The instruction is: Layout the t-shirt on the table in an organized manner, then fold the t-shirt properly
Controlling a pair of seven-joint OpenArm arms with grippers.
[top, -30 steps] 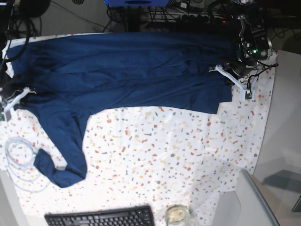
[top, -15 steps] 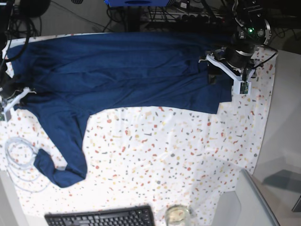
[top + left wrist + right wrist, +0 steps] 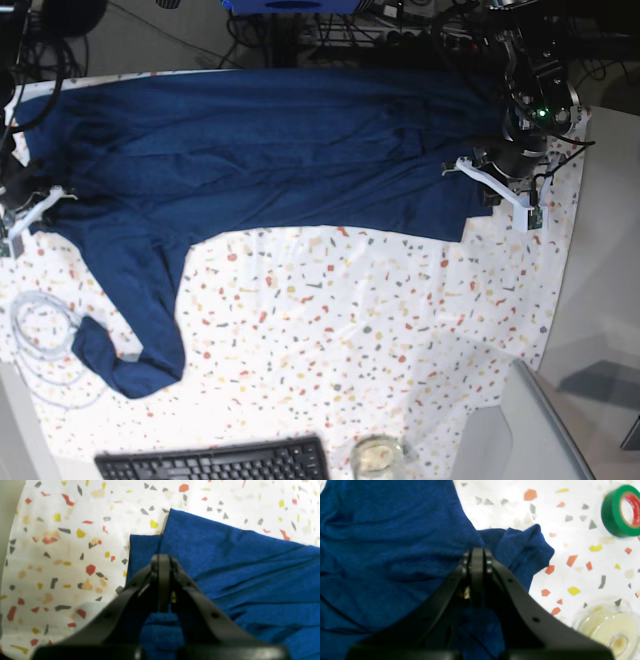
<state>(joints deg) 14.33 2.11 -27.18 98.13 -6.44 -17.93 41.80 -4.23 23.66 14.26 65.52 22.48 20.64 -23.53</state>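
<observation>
Keyboard cut by bottom edge; green tape roll cropped at right edge.

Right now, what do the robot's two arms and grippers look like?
Both grippers, left gripper and right gripper, have matte black wedge-shaped fingers with small round holes, tapering to a narrow tip. In the base view the left arm is black with a green light, black cables and a white bracket.

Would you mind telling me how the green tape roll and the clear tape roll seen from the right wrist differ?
The green tape roll is opaque, with a red inner core; the clear tape roll is see-through and yellowish. The green tape roll sits towards the top of the picture, the clear tape roll near the bottom. Both lie on the table, apart from the t-shirt.
</observation>
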